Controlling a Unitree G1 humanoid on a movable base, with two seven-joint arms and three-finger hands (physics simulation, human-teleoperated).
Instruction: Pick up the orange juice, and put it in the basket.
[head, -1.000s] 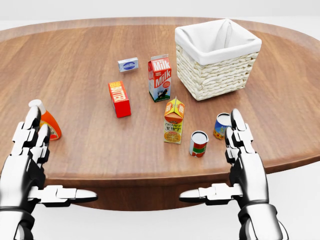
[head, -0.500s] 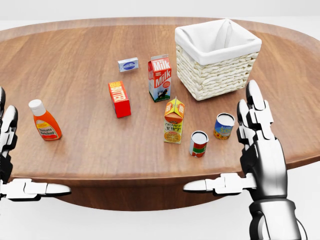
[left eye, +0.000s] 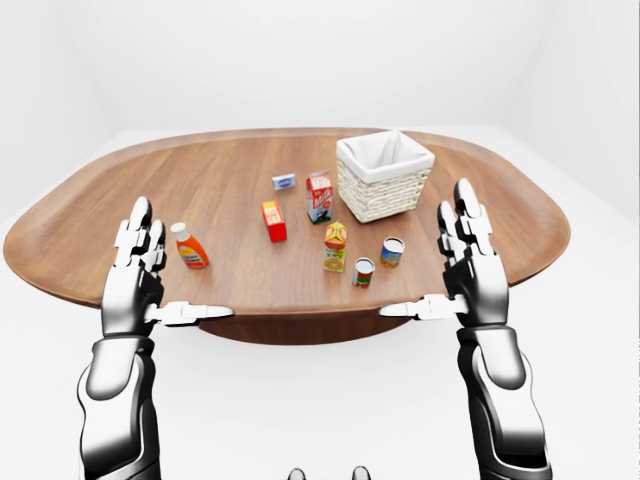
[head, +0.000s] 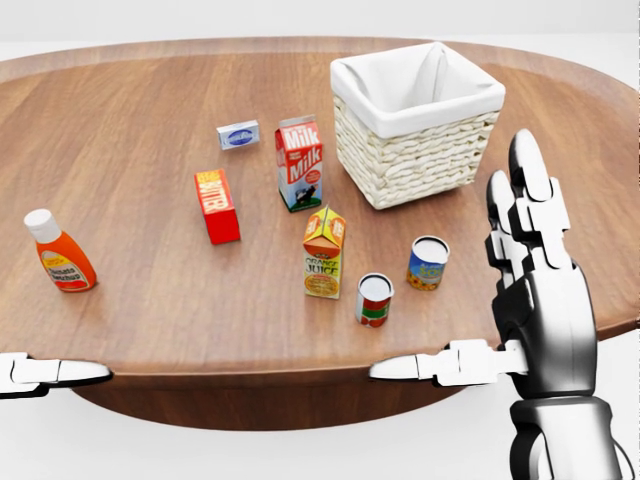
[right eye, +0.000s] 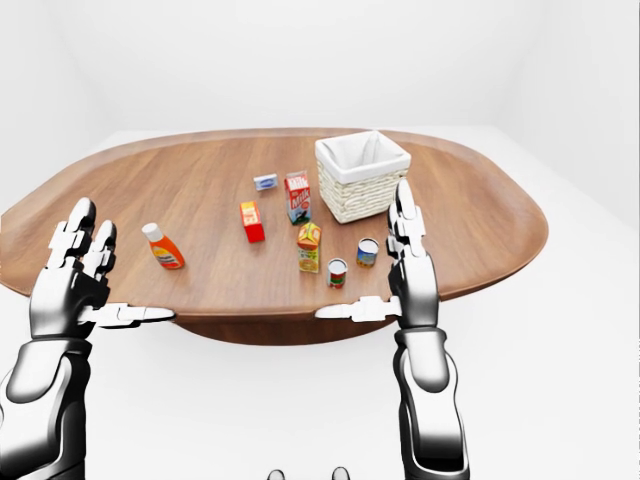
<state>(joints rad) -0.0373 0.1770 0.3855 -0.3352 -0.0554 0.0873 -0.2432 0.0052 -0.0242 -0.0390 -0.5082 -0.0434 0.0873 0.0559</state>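
plainly, the orange juice (head: 323, 253) reads "juice"; the milk carton (head: 300, 163) "milk".

Bright, even, diffuse light, seemingly from overhead; white surroundings wash out w/ no hard edges. Soft sheen on the wooden table (head: 150, 130) toward 12 o'clock, no harsh glare. Shadows faint & short, hugging the base of the basket (head: 415, 150) & cartons. Metal hands show pale highlights. Everything sharp, no blur; no obvious edge distortion.
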